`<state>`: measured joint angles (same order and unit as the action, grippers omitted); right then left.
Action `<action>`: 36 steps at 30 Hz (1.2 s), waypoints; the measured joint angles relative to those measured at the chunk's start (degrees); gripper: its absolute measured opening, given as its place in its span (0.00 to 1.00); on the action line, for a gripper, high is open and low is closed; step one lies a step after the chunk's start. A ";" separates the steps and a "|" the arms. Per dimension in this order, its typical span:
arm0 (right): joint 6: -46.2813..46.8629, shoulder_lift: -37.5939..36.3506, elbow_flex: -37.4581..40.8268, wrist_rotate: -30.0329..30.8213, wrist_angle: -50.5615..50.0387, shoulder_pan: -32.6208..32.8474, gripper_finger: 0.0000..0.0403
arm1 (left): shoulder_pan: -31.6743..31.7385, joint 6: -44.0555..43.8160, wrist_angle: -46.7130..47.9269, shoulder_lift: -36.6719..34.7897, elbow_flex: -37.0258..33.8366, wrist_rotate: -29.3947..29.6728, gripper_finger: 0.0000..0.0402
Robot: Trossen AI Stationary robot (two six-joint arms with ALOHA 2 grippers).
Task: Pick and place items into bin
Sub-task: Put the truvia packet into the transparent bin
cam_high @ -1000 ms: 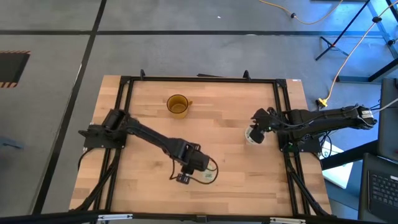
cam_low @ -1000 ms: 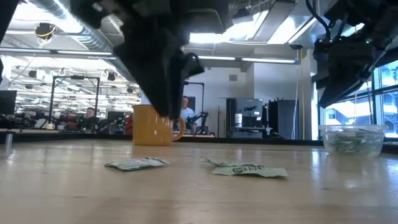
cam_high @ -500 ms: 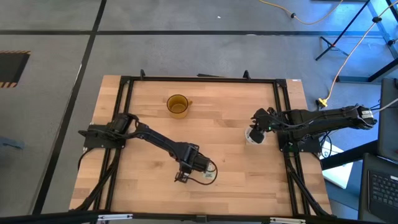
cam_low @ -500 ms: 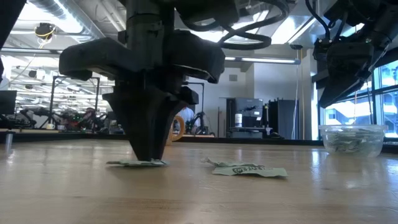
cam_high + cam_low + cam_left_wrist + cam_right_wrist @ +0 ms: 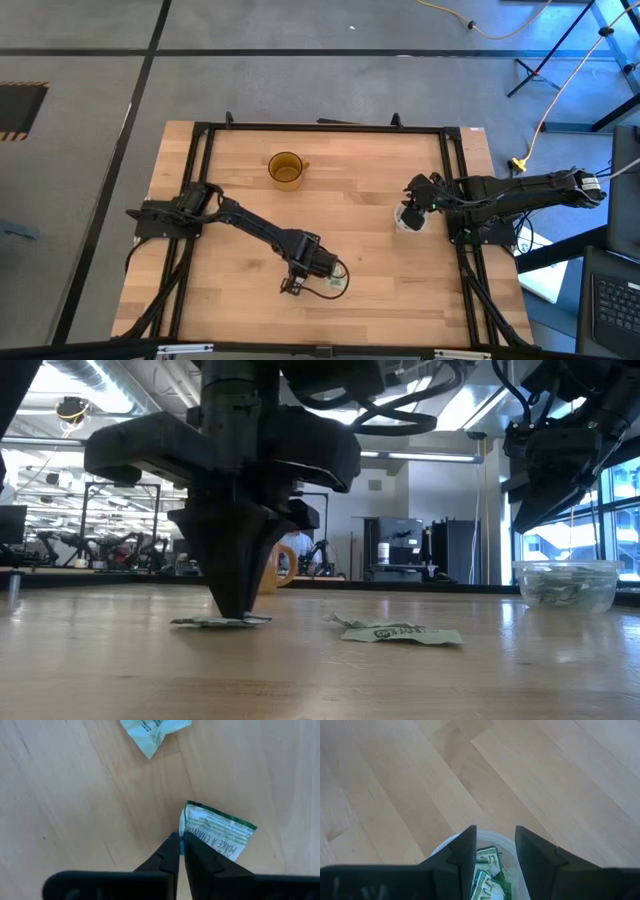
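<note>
- Green-and-white packet (image 5: pixel 216 832) lies flat on the wooden table (image 5: pixel 370 165), directly under the left gripper (image 5: pixel 181 851) — its fingers have come together on the packet's near edge, and whether the pinch truly holds it cannot be judged until it lifts
- Its long axis runs away from the fingertips at a slant, so the grip sits at one end, not the middle; I judge it may dangle or slip when raised
- Second packet, crumpled (image 5: pixel 154 731), lies close beside it on the bare wood, apart from the first and not touched
- From table height, the left gripper stands upright with its tips down on the flat packet, and the crumpled one lies just beside it
- Clear plastic bin (image 5: pixel 566 584) stands well apart near the table's right side, already holding several packets — the carry must cross open wood towards it
- Right gripper (image 5: pixel 495 851) hovers right over the bin with its fingers spread and nothing between them; I judge it stands in the way of a drop from above
- Amber cup (image 5: pixel 286 169) sits towards the far edge, clear of the likely path
</note>
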<state>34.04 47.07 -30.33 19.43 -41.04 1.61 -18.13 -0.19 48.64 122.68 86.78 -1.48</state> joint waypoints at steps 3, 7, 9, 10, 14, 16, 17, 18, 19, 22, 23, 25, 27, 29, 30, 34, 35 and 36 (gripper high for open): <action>-0.01 0.01 0.00 -0.01 0.02 0.00 0.34 | 0.09 -0.09 -0.03 -0.82 -0.05 0.04 0.01; -0.02 0.02 0.00 -0.04 0.11 0.02 0.34 | 0.49 -0.11 0.30 -2.30 -0.41 1.32 0.01; -0.28 0.01 0.00 -0.06 0.17 0.02 0.34 | 0.85 -0.12 0.72 -3.56 -0.56 3.59 0.01; -0.94 0.02 0.00 -0.15 0.29 0.02 0.34 | 1.07 -0.11 0.41 -4.42 -0.45 5.08 0.01; -6.01 0.02 0.02 -2.68 3.67 0.02 0.34 | 1.87 -0.45 -0.59 -6.50 -0.31 13.95 0.01; -8.74 0.02 0.04 -4.03 7.16 0.17 0.34 | 2.55 -1.07 -1.58 -7.04 -0.31 19.37 0.01; -9.99 0.02 0.04 -4.82 9.16 0.17 0.34 | 2.96 -1.44 -2.47 -7.37 -0.31 22.56 0.01; -11.27 0.02 0.04 -5.37 11.26 0.17 0.34 | 3.42 -1.77 -3.47 -7.55 -0.26 25.39 0.01; -12.90 0.01 0.04 -6.15 13.64 0.17 0.34 | 3.82 -2.05 -4.68 -7.57 -0.24 28.26 0.01; -19.45 0.02 0.04 -8.93 20.47 0.17 0.34 | 5.03 -2.07 -8.44 -7.53 -0.26 35.39 0.01; -21.36 0.04 0.04 -10.17 22.56 0.17 0.34 | 5.43 -2.05 -10.25 -7.53 -0.24 37.60 0.01; -24.96 0.04 0.04 -11.91 26.67 0.20 0.34 | 6.19 -2.03 -13.19 -7.53 -0.24 41.49 0.01; -27.58 0.04 0.04 -13.38 29.77 0.20 0.34 | 6.94 -0.94 -16.91 -7.53 -0.24 45.17 0.01; -28.70 0.04 0.04 -13.54 31.54 0.20 0.34 | 7.38 1.89 -20.29 -7.55 -0.24 48.35 0.01; -28.74 0.04 0.04 -13.52 31.81 0.20 0.34 | 7.53 3.23 -22.10 -7.55 -0.24 49.72 0.01; -30.09 0.33 0.04 -13.48 31.87 0.20 0.34 | 7.73 8.75 -31.88 -7.55 -0.22 54.35 0.01; -31.23 0.60 0.04 -13.49 31.87 0.20 0.34 | 7.73 10.30 -34.62 -7.55 -0.22 54.91 0.01; -32.47 0.94 0.04 -13.46 31.87 0.20 0.34 | 7.73 12.05 -37.56 -7.55 -0.22 55.35 0.01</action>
<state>1.57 48.01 -30.28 5.97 -9.17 1.80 -10.39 11.86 11.09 115.13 86.56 53.87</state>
